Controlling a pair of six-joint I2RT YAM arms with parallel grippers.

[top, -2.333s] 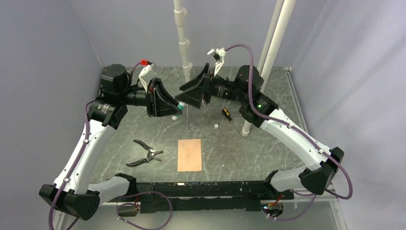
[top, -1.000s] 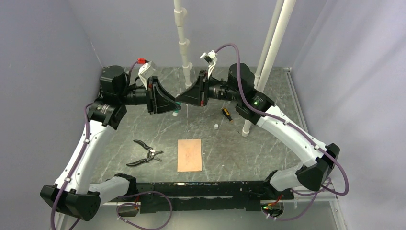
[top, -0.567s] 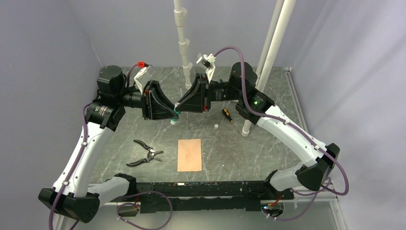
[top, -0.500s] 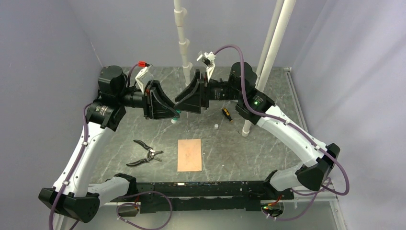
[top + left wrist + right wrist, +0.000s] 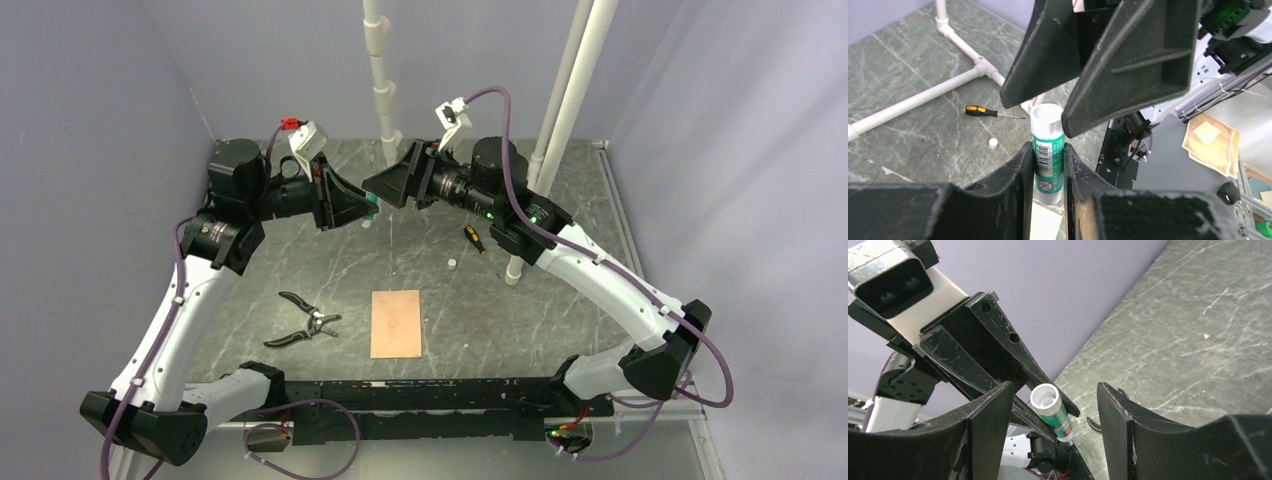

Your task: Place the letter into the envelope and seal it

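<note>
At twelve o'clock above the table (image 5: 300, 270), the left pincer (image 5: 1048, 150) is clamped round the middle of a glue stick (image 5: 1047, 127), while the right pincer (image 5: 1054, 389) stands spread wide either side of its bare top, touching nothing. What I take for the envelope (image 5: 396, 323) (a plain tan rectangle, no flap showing, no second sheet that I can make out) lies flat at six o'clock by the arm bases (image 5: 255, 385). It looks thin, light and limp, apt to skate on smooth stone, so I'd pin it down and lift by an edge
</note>
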